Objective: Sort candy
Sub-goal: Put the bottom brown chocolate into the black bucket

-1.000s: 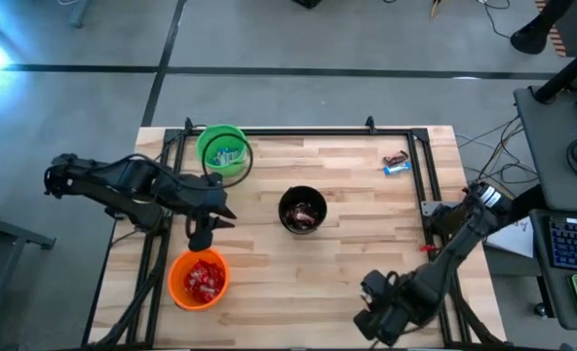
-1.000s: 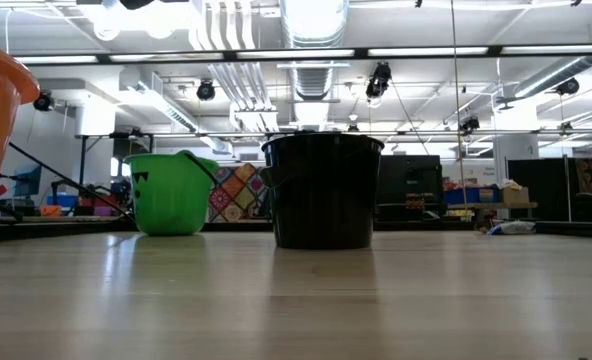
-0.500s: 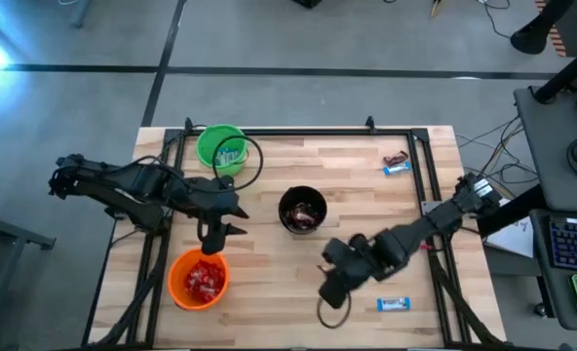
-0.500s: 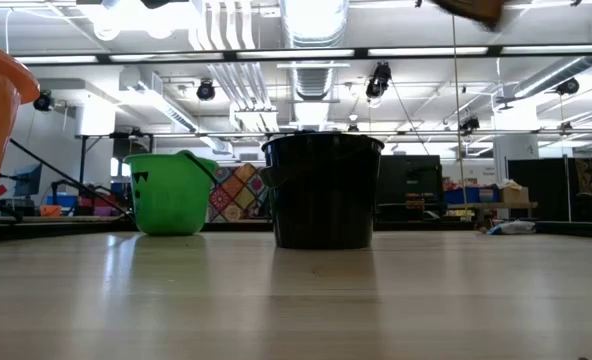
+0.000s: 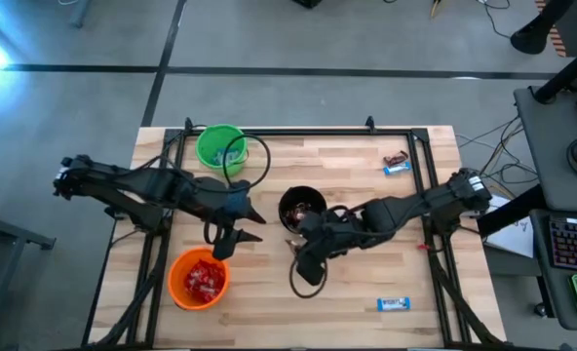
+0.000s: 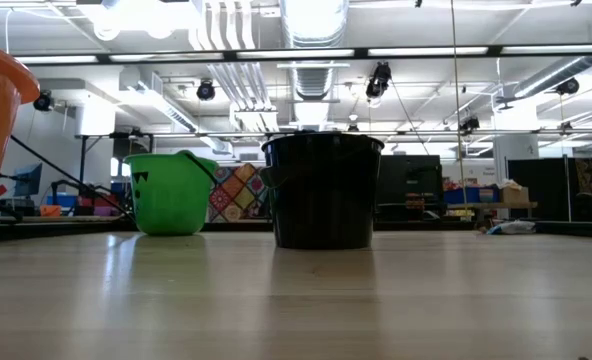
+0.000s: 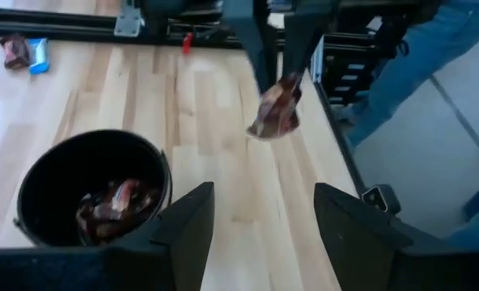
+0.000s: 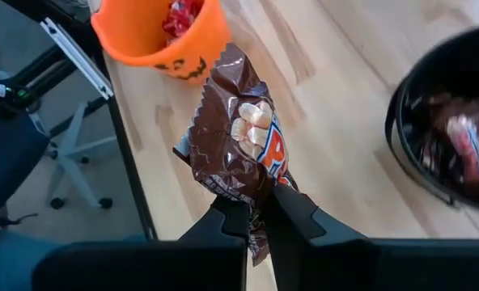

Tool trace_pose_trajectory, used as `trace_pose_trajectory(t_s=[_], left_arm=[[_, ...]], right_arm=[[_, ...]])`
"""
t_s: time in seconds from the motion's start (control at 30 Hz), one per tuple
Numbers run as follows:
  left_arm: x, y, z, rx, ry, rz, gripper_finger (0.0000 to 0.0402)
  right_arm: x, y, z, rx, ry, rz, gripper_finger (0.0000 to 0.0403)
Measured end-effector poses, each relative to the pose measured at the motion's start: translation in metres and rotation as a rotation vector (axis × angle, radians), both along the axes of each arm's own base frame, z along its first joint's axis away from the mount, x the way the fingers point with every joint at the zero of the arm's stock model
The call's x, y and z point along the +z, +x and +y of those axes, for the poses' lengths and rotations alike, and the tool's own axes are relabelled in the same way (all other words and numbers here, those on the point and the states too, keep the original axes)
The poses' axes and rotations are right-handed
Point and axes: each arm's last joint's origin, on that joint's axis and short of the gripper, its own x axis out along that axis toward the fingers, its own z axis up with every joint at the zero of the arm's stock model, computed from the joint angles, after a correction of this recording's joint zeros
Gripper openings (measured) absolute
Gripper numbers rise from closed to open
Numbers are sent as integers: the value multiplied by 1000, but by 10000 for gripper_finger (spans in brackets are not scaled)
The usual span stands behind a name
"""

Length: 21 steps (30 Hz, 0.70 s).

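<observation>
Right gripper (image 8: 256, 212) is pinched shut on a shiny dark brown wrapped candy bar (image 8: 235, 133), which is held up in the air just beside the round black plastic cup (image 5: 302, 209). More brown candy bars are seen piled inside that cup. Left gripper (image 5: 222, 244) is held part open with nothing between its fingers, between the black cup and the round orange plastic cup (image 5: 199, 279). Red wrapped candy (image 5: 205, 280) is seen inside the orange cup. A round green plastic cup (image 5: 222, 150) is stood near the far edge of the pale wooden table (image 5: 366, 263). One blue-and-white candy bar (image 5: 393, 304) is laid flat near the front right edge. Two more pieces (image 5: 397, 163), one dark and one blue, are laid side by side near the far right corner.
</observation>
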Motion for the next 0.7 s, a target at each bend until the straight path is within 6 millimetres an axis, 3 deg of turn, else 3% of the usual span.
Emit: trace_pose_trajectory(t_s=[0.43, 0.7], left_arm=[[-9, 17, -8, -127, -32, -1, 194], [-9, 27, -10, -143, -19, -58, 194]], right_arm=[[18, 37, -3, 86, -71, -99, 13], [18, 42, -5, 96, -88, -105, 13]])
